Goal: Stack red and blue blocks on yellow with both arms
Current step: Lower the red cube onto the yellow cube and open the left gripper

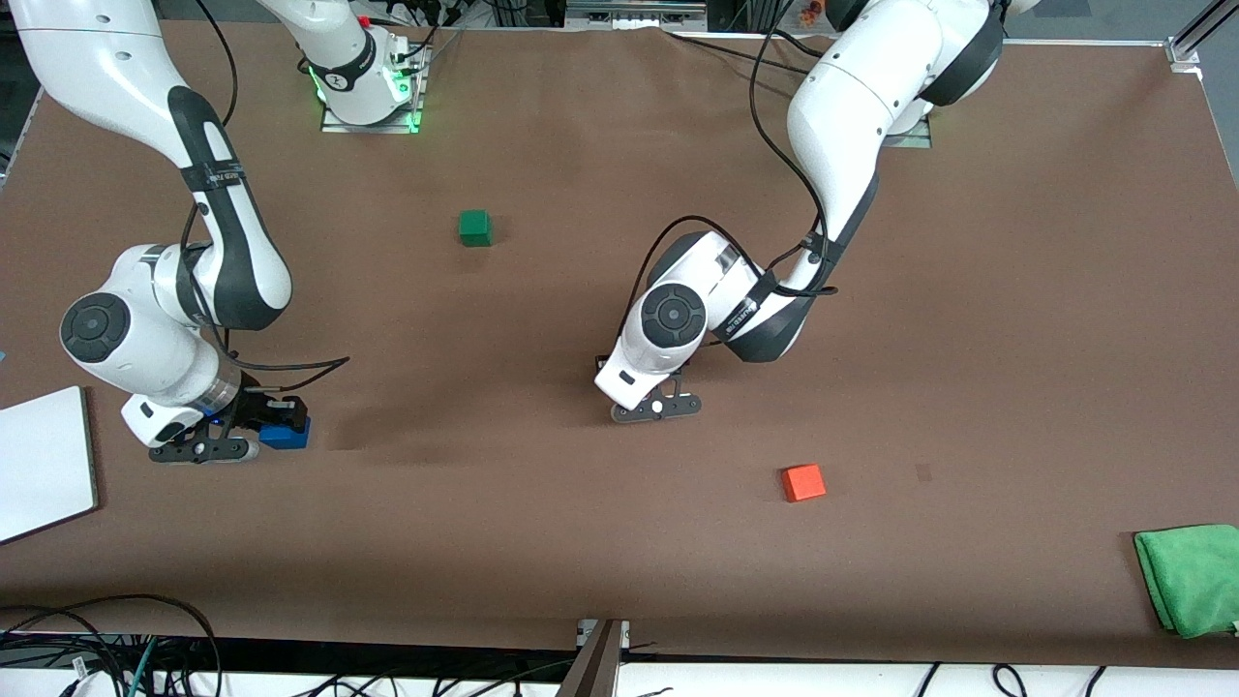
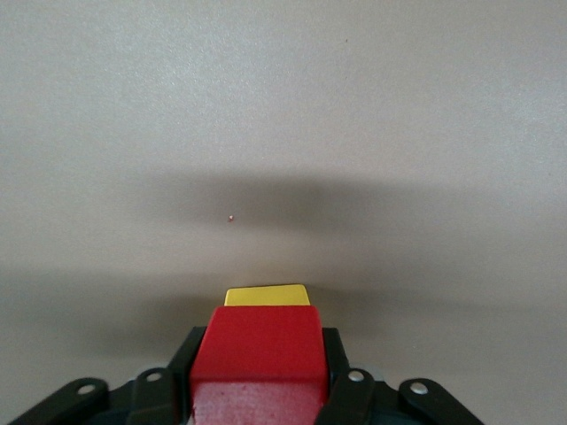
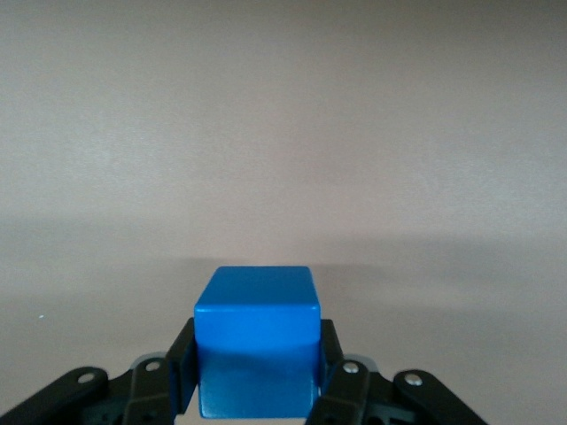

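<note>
In the left wrist view the red block (image 2: 257, 350) sits between the fingers (image 2: 189, 356) of my left gripper (image 2: 259, 376), whose pads lie against its two sides. Directly under it is the yellow block (image 2: 266, 295), of which only a strip shows. In the front view the left gripper (image 1: 656, 407) is low over the table's middle, and its hand hides both cubes. My right gripper (image 3: 257, 372) is shut on the blue block (image 3: 257, 341). It holds that block (image 1: 286, 433) well up over the right arm's end of the table, where the right gripper (image 1: 276, 423) is partly under its wrist.
A dark green cube (image 1: 474, 227) lies toward the robots' bases. An orange cube (image 1: 803, 482) lies nearer the front camera than the left hand. A green cloth (image 1: 1191, 576) is at the left arm's end. A white board (image 1: 44, 465) is beside the right hand.
</note>
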You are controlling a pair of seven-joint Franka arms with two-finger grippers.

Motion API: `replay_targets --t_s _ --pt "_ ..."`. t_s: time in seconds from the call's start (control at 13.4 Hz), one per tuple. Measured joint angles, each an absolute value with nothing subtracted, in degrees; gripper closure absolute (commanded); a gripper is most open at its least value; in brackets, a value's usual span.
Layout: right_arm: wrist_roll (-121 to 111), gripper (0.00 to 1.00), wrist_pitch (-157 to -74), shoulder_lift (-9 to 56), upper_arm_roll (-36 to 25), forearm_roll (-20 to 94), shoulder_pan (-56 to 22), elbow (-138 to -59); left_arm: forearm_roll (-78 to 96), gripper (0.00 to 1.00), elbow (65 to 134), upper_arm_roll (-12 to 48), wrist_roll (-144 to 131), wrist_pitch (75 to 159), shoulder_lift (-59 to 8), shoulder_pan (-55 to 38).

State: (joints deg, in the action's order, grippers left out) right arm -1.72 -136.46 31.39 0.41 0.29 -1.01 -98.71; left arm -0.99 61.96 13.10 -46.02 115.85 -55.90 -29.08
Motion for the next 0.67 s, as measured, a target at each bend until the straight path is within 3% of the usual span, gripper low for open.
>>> replay_targets --t_s 0.45,0.67 --pt "-1.06 0.5 -136.44 31.39 0.77 0.29 -1.09 -98.71 -0.99 0.0 60.69 12.72 -46.13 115.18 -55.25 -30.45" --pt "-0.36 0.5 -136.44 31.38 1.69 0.3 -1.25 -98.71 -0.99 0.0 59.39 12.14 -46.13 109.04 -51.96 -29.38"
